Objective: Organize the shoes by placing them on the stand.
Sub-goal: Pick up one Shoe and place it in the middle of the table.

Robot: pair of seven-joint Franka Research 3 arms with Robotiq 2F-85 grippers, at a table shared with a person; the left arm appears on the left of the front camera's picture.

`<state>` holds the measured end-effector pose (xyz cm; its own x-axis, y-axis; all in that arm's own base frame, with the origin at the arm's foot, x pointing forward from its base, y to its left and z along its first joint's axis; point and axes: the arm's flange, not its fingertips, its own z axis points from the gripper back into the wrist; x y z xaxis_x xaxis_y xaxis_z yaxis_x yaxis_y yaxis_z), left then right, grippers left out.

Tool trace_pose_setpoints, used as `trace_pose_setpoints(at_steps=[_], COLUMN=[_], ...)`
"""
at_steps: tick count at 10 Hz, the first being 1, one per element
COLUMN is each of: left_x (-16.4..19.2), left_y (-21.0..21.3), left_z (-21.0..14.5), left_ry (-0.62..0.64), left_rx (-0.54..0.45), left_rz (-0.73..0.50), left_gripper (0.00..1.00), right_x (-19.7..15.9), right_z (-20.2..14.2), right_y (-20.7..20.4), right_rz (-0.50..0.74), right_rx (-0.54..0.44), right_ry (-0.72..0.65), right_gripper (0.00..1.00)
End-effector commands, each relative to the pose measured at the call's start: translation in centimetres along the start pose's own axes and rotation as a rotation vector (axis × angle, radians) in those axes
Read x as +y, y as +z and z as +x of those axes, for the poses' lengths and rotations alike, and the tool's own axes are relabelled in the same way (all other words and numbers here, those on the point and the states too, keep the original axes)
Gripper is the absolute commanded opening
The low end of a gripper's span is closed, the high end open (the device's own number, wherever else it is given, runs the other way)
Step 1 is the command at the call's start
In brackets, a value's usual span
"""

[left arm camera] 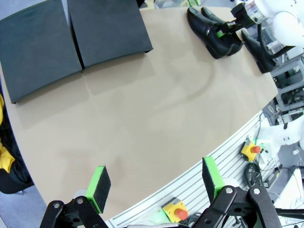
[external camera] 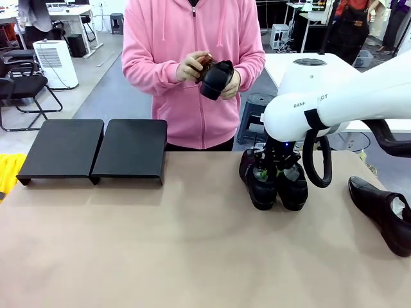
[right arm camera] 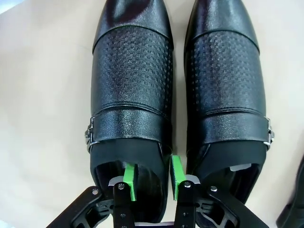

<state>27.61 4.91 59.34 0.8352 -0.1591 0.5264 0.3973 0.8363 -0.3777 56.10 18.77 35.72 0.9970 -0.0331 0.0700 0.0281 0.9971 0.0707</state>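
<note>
Right tool is clamped on the inner side wall of one buckled dress shoe right of the bench's centre, while left tool hangs wide open.

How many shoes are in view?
4. The gripped shoe and its neighbour stand side by side under the right gripper; a third shoe lies near the table's right edge; a fourth shoe is in the person's hands.
</note>
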Motion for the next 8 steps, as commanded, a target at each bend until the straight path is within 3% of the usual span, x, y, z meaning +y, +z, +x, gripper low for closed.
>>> trace_pose_setpoints(at_steps=[1, 3, 7, 8], left_x=[0.0, 0.0, 0.0, 0.0], left_y=[0.2, 0.2, 0.2, 0.2], left_z=[0.0, 0.0, 0.0, 0.0], left_ry=[-0.014, -0.014, -0.014, -0.014], left_rx=[-0.003, -0.003, -0.003, -0.003], left_rz=[-0.015, -0.015, -0.015, -0.015], left_gripper=[1.00, 1.00, 1.00, 1.00], right_x=[0.1, 0.1, 0.3, 1.0], right_z=[0.9, 0.8, 0.7, -0.1], right_y=[0.0, -0.5, -1.7, -0.9], right_rz=[0.005, -0.012, -0.012, 0.000], right_rx=[0.029, 0.041, 0.089, 0.057], right_ry=[0.009, 0.011, 0.026, 0.052], right_gripper=[0.39, 0.02, 0.00, 0.00])
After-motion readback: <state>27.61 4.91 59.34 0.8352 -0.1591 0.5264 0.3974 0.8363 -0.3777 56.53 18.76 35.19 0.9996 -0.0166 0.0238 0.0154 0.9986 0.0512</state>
